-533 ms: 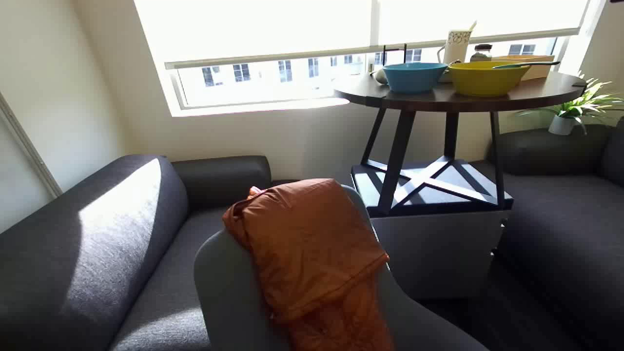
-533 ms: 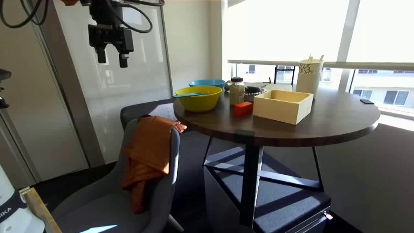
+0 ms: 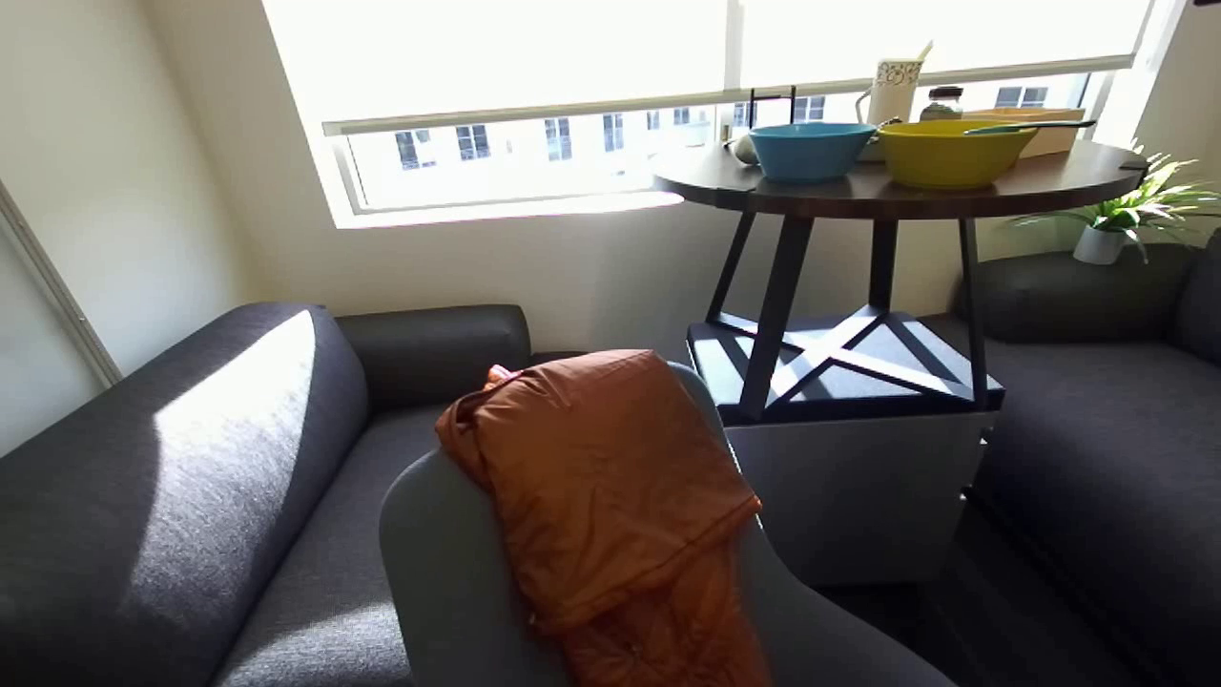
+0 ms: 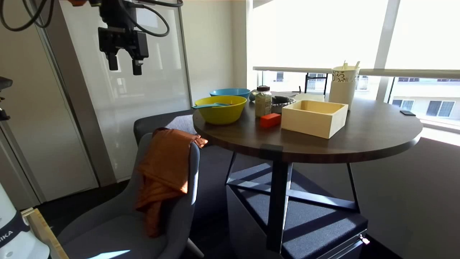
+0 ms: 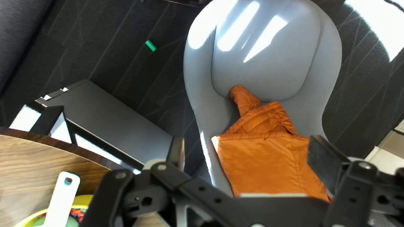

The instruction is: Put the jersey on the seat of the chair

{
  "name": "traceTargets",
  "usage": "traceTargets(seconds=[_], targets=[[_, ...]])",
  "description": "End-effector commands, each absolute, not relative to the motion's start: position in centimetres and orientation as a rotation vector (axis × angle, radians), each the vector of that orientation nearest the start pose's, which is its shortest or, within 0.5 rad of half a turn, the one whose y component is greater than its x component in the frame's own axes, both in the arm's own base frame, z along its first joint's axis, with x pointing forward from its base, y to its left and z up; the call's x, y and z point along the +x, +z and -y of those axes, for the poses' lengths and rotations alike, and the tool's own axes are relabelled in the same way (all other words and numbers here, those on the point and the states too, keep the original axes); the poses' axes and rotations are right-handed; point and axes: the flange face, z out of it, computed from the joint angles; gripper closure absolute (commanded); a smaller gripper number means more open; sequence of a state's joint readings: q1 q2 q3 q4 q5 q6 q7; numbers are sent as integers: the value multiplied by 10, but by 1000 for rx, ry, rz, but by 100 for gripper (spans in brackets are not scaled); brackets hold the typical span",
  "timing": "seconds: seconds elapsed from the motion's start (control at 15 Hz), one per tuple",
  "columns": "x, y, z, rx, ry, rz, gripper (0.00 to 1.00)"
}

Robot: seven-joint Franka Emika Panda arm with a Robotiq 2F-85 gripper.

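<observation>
- The rust-orange quilted jersey (image 4: 163, 162) hung on the backrest (image 3: 448, 544) of the grey upholstered chair (image 4: 107, 207), presumably kept from sliding by lapping over the top edge; a sleeve-like end (image 5: 244, 97) dangled toward the seat (image 5: 277, 69) — whether it touched, I could not tell;
- the pincer (image 4: 125, 67) was spread and held nothing, pointing down from well above; the wrist view framed the jersey, far below, between its fingers (image 5: 325, 160), so the pose probably suited an overhead grasp;
- the placing looked unstarted; the cloth seemed to need lifting clear first;
- the yellow bowl (image 4: 222, 113) sat near the rim of the round table (image 4: 381, 129), chair side — a wide swing might clip it.
</observation>
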State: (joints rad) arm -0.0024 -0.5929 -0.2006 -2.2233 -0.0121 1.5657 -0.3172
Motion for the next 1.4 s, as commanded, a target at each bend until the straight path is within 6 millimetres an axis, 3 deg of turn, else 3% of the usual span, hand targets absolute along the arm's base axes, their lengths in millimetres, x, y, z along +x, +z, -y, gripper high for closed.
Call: traceTargets(seconds=[0.0, 0.53, 0.73, 0.87, 1.07, 1.33], targets=[[353, 584, 90, -3017, 73, 230, 0], [353, 584, 90, -3017, 73, 230, 0], [375, 580, 48, -2974, 76, 319, 0], [395, 573, 1, -2963, 77, 356, 0], [439, 557, -64, -3026, -54, 338, 0], [509, 523, -116, -3119, -169, 160, 0]])
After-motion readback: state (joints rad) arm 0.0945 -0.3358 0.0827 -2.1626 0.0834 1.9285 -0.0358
